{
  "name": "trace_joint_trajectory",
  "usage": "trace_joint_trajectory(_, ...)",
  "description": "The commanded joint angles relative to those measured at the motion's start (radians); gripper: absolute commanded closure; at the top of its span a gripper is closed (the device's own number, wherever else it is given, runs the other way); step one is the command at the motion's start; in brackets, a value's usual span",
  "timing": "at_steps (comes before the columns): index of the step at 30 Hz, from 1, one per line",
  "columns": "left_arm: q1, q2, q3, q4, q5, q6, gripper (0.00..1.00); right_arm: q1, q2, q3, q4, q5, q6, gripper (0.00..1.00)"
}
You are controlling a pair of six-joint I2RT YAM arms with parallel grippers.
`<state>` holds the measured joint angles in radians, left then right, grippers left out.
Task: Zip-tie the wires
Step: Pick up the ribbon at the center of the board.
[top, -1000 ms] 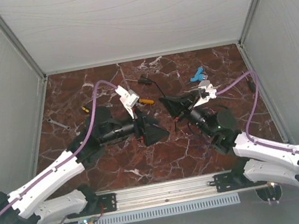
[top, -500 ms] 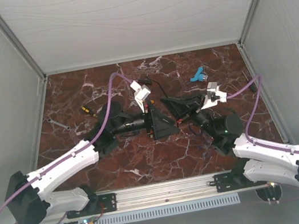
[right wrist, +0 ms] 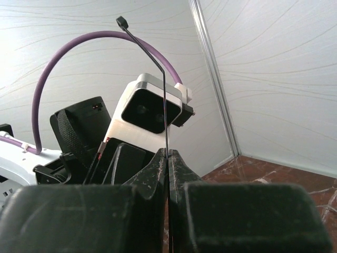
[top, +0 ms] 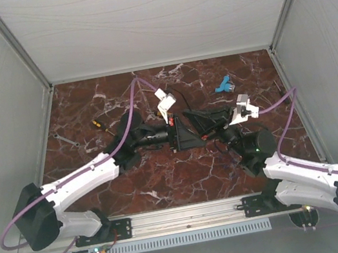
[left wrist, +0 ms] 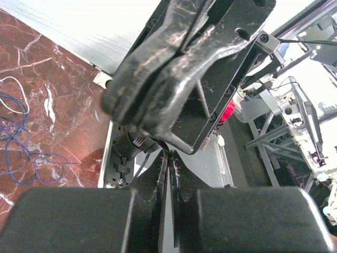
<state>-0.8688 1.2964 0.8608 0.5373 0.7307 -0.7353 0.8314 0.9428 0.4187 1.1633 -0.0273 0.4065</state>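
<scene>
Off to the left of my left wrist view, the wires (left wrist: 15,138) lie in loose blue-purple loops on the marble table (left wrist: 58,105), apart from both grippers; my right gripper (right wrist: 167,154) is clamped on a thin black zip tie (right wrist: 165,100); my left gripper (left wrist: 168,161) is closed tight, close against the right one; I cannot tell whether it pinches anything.

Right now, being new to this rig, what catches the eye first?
The left claw and right claw meet nose to nose over the marble table. The right one grips a thin black zip tie sticking straight up; loose blue wires lie at the left wrist view's left edge.
</scene>
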Motion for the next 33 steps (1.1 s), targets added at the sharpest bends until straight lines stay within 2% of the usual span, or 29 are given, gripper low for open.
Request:
trace_joint_trajectory(1,-0.001,0.011,0.062,0.09,0.032,-0.016,1.0,0.006,-0.024,-0.016,0.071,0.004,-0.03,1.0)
trace_joint_trajectory(2,-0.002,0.007,0.061,0.079,0.03,-0.018,1.0,0.006,-0.034,-0.019,0.056,0.005,-0.034,1.0)
trace_joint_trajectory(3,-0.001,0.002,0.06,0.056,0.022,-0.013,1.0,0.005,-0.049,-0.02,0.025,0.008,-0.036,0.95)
trace_joint_trajectory(5,-0.002,-0.012,0.072,-0.037,0.003,0.025,1.0,0.005,-0.102,-0.005,-0.106,0.017,-0.044,0.57)
trace_joint_trajectory(6,-0.001,-0.02,0.083,-0.09,-0.005,0.05,1.0,0.005,-0.131,0.018,-0.206,0.011,-0.063,0.41)
trace_joint_trajectory(7,-0.002,-0.029,0.091,-0.147,-0.013,0.075,1.0,0.005,-0.164,0.046,-0.312,-0.002,-0.089,0.32)
trace_joint_trajectory(9,-0.002,-0.047,0.111,-0.253,-0.023,0.135,1.0,0.005,-0.213,0.093,-0.488,-0.019,-0.172,0.25)
trace_joint_trajectory(12,0.0,-0.079,0.117,-0.355,-0.033,0.181,1.0,0.005,-0.285,0.119,-0.631,-0.025,-0.251,0.24)
trace_joint_trajectory(16,0.002,-0.094,0.128,-0.427,-0.028,0.198,1.0,0.005,-0.357,0.158,-0.744,-0.129,-0.355,0.25)
trace_joint_trajectory(22,0.003,-0.096,0.13,-0.453,-0.009,0.204,1.0,0.005,-0.333,0.265,-0.829,-0.215,-0.461,0.31)
trace_joint_trajectory(26,0.003,-0.099,0.133,-0.464,0.002,0.204,1.0,0.005,-0.296,0.318,-0.834,-0.267,-0.524,0.43)
trace_joint_trajectory(31,0.003,-0.108,0.132,-0.471,0.01,0.204,1.0,0.005,-0.299,0.336,-0.825,-0.317,-0.6,0.65)
trace_joint_trajectory(33,0.003,-0.11,0.129,-0.472,0.015,0.203,1.0,0.005,-0.307,0.34,-0.827,-0.334,-0.614,0.69)
